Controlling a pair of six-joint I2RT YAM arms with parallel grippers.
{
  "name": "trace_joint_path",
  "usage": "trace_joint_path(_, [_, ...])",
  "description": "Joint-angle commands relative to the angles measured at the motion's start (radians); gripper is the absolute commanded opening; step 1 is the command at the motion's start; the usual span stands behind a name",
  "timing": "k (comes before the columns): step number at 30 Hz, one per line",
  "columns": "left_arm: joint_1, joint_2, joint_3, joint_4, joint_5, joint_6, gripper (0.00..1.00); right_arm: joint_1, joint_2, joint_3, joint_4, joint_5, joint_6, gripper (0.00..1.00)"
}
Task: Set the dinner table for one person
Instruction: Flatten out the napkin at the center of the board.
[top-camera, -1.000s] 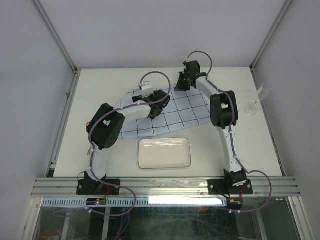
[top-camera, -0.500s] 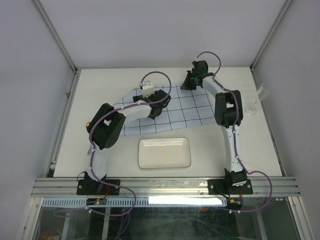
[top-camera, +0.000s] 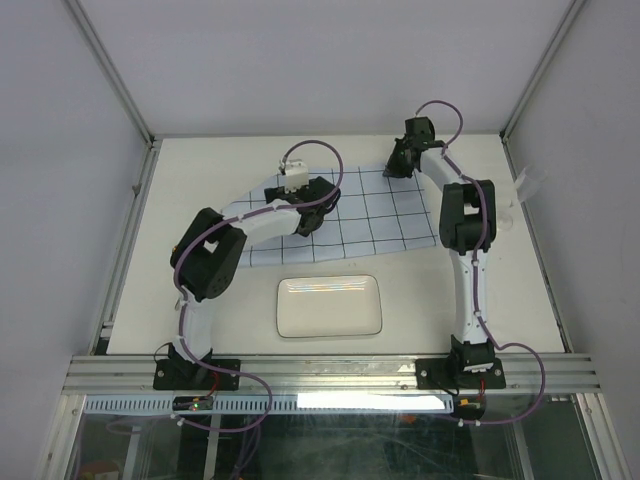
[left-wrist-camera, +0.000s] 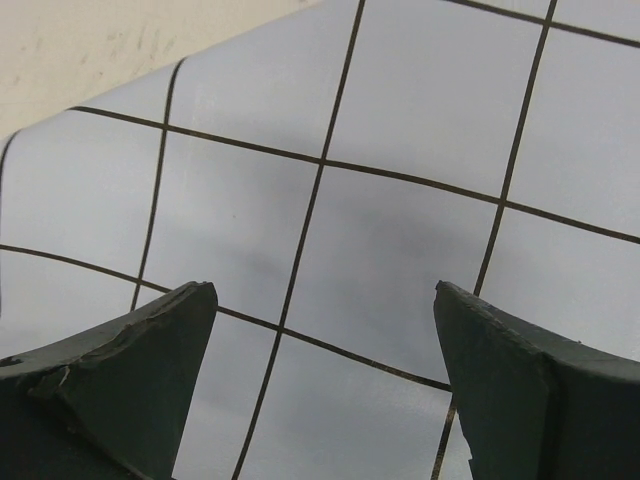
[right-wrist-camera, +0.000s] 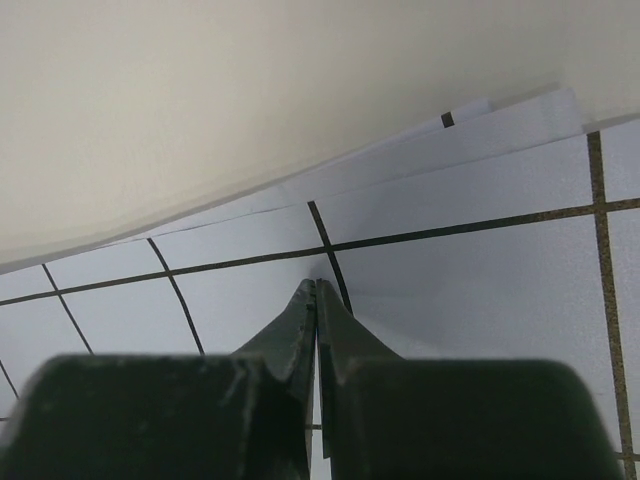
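- The table (top-camera: 200, 170) fills the middle of the top view, between the aluminium rails. It carries both arms at its near edge.
- A pale-blue cloth (top-camera: 370, 215) with dark grid lines lies on the far half of the table, a little skewed.
- A white plate (top-camera: 329, 306) lies just in front of the cloth's near edge. A thin strip of table shows between them.
- The left gripper (left-wrist-camera: 325, 300) hangs over the left part of the cloth. Its jaws are spread wide and nothing is between them.
- The right gripper (right-wrist-camera: 316, 285) is at the far right corner of the cloth. Its fingers (right-wrist-camera: 290, 330) are pressed together and pinch a small raised crease of cloth at their tips.
- In the right wrist view the cloth's edge near the tips shows as two layers, and bare table lies behind it.
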Motion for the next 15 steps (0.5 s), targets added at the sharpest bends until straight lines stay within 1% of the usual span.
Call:
trace_joint_path(1, [0.002, -0.09, -0.013, 0.0, -0.087, 0.03, 0.95, 0.007, 0.0, -0.058, -0.148, 0.12, -0.065, 0.0])
trace_joint_path(6, [0.008, -0.108, -0.048, -0.015, -0.096, 0.02, 0.95, 0.051, -0.01, 0.035, -0.194, 0.119, -0.078, 0.0])
trace_joint_path(11, [0.008, -0.134, -0.074, -0.03, -0.142, -0.023, 0.95, 0.09, -0.057, 0.049, -0.177, 0.097, -0.086, 0.0])
trace_joint_path(13, [0.01, -0.137, -0.064, -0.028, -0.178, -0.015, 0.96, 0.105, -0.075, 0.051, -0.171, 0.075, -0.09, 0.0])
trace_joint_path(15, [0.018, -0.118, -0.037, -0.029, -0.217, 0.024, 0.97, 0.12, -0.094, 0.06, -0.172, 0.058, -0.094, 0.0])
